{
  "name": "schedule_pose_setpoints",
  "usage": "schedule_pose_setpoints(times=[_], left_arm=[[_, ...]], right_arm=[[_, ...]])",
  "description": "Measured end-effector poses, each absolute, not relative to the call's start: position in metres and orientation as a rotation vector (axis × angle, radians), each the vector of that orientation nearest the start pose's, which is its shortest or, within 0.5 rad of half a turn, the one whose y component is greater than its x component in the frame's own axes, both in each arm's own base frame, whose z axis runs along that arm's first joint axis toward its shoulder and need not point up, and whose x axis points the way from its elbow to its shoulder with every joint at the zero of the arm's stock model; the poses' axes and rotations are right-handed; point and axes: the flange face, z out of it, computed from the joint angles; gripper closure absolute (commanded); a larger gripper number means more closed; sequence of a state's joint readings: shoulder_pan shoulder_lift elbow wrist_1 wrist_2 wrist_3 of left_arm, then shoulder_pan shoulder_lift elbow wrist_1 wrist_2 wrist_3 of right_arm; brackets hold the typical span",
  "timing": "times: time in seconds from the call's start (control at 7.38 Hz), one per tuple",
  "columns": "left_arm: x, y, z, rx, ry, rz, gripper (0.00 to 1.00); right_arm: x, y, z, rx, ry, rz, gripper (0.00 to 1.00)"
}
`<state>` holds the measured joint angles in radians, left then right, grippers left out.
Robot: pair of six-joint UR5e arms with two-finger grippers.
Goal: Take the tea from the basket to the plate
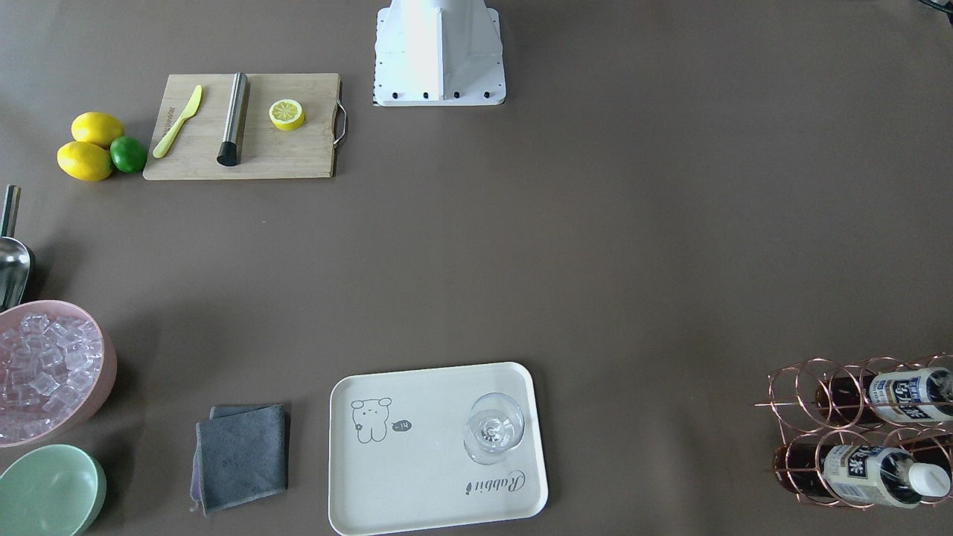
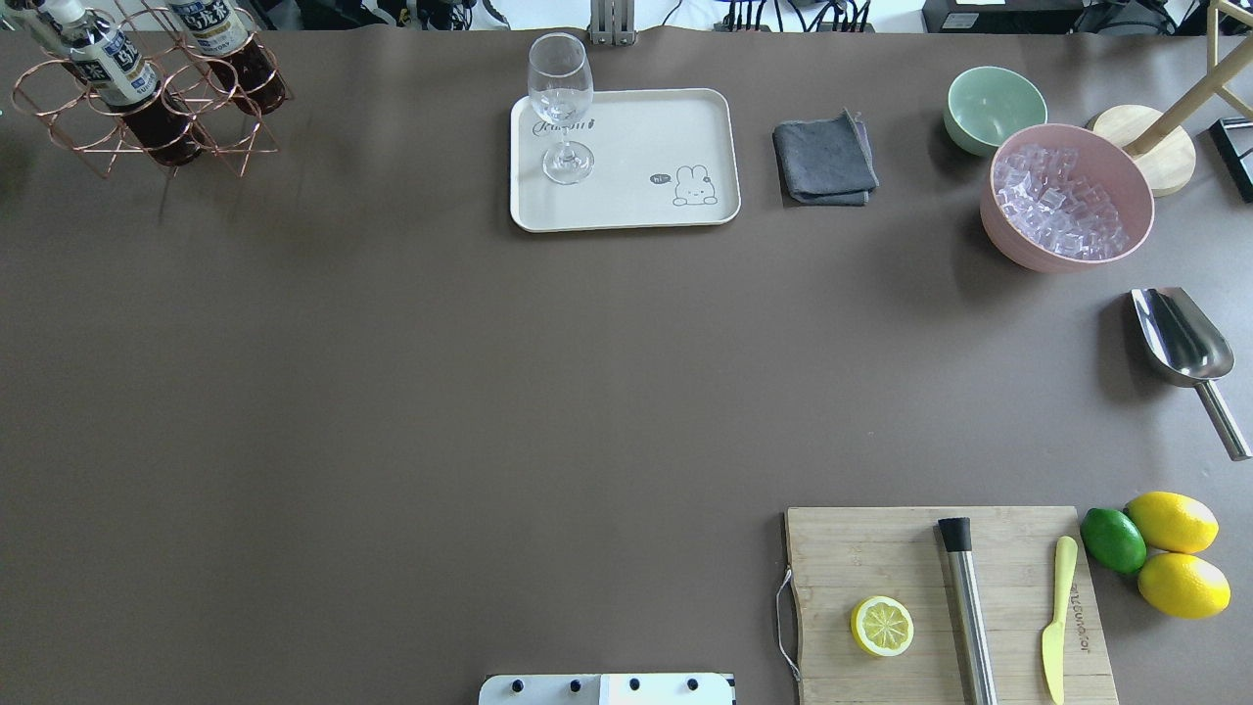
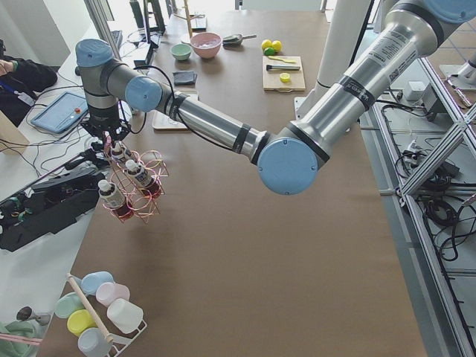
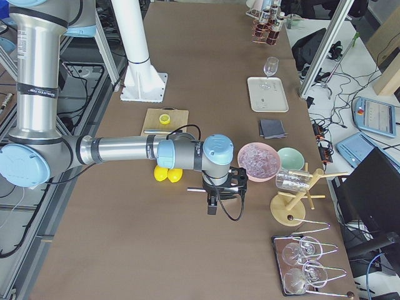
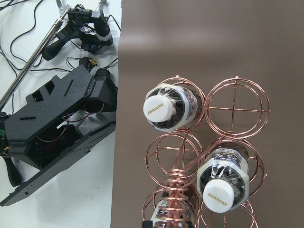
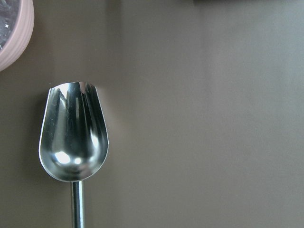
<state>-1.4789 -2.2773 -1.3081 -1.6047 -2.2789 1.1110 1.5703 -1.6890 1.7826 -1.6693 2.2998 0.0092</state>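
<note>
The basket (image 2: 59, 127) is a copper wire rack at the table's far left corner; it also shows in the front-facing view (image 1: 811, 387). Three tea bottles lie in its cells, white caps up in the left wrist view (image 5: 161, 109). Two show from overhead (image 2: 108, 64). The plate (image 2: 636, 127) is a cream tray holding a wine glass (image 2: 561, 98). My left gripper (image 3: 109, 140) is at the top of the basket; I cannot tell if it is open or holding it. My right gripper (image 4: 212, 203) hovers over the table near the pink bowl; I cannot tell its state.
A steel scoop (image 6: 73, 137) lies under the right wrist. A pink bowl of ice (image 2: 1067, 201), a green bowl (image 2: 994, 103) and a grey cloth (image 2: 824, 162) stand right of the plate. A cutting board (image 2: 940, 587) with knife, lemon half and lemons is near right.
</note>
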Motion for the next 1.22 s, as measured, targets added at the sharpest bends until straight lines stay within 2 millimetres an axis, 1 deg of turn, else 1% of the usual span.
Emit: schedule_pose_setpoints(times=[0.14,0.27,0.41,0.68,0.81,0.95,1.22], left_arm=[[-0.011,-0.742,0.329,0.799,0.422,1.282,1.00],[-0.016,-0.720,0.321,0.805,0.449,1.273,1.00],[-0.019,-0.694,0.313,0.813,0.468,1.268,1.00],[-0.021,-0.653,0.292,0.834,0.467,1.283,1.00],[-0.023,-0.636,0.292,0.843,0.462,1.291,1.00],[-0.025,-0.620,0.299,0.842,0.461,1.290,1.00],[-0.038,-0.582,0.312,0.817,0.471,1.254,1.00]], right_arm=[[0.065,-0.440,0.623,-0.009,-0.729,0.007,0.00],[0.064,-0.440,0.623,-0.010,-0.729,0.005,0.00],[0.063,-0.440,0.623,-0.011,-0.729,0.002,0.00],[0.061,-0.441,0.622,-0.012,-0.729,-0.003,0.00],[0.060,-0.441,0.622,-0.013,-0.729,-0.005,0.00],[0.059,-0.441,0.622,-0.014,-0.728,-0.008,0.00],[0.057,-0.441,0.623,-0.015,-0.727,-0.010,0.00]])
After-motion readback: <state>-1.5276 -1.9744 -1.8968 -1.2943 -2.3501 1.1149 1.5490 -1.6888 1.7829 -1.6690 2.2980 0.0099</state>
